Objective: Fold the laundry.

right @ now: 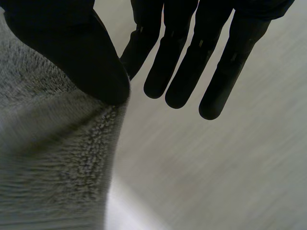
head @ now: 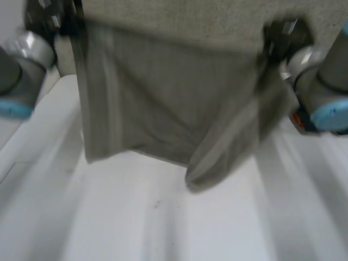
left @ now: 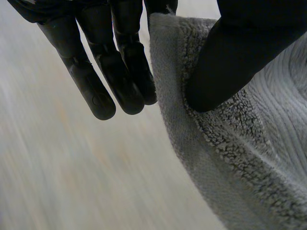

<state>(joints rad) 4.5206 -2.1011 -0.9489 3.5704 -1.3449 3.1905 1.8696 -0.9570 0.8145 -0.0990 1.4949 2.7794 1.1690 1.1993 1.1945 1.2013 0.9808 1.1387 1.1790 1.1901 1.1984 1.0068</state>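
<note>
**Towel held aloft by top edge; lay-down pending**

The towel [head: 163, 109] hung over the table [head: 163, 228]. Whether its lower edge touched the surface could not be told. The left hand [left: 230, 62] pinched one top corner between thumb and a finger, with its other fingers [left: 96, 86] straight and free. The right hand [right: 76, 52] was clamped on the opposite top corner in the same way. Below the right hand the cloth drooped in a bunched fold.

Judgement: the step in hand was spreading the towel flat. The top edge should be held taut and level, the hem lowered first, then the towel drawn back so the bunch pulls out. Both pinches sat near the edge, so a jerk might slip a corner.
</note>
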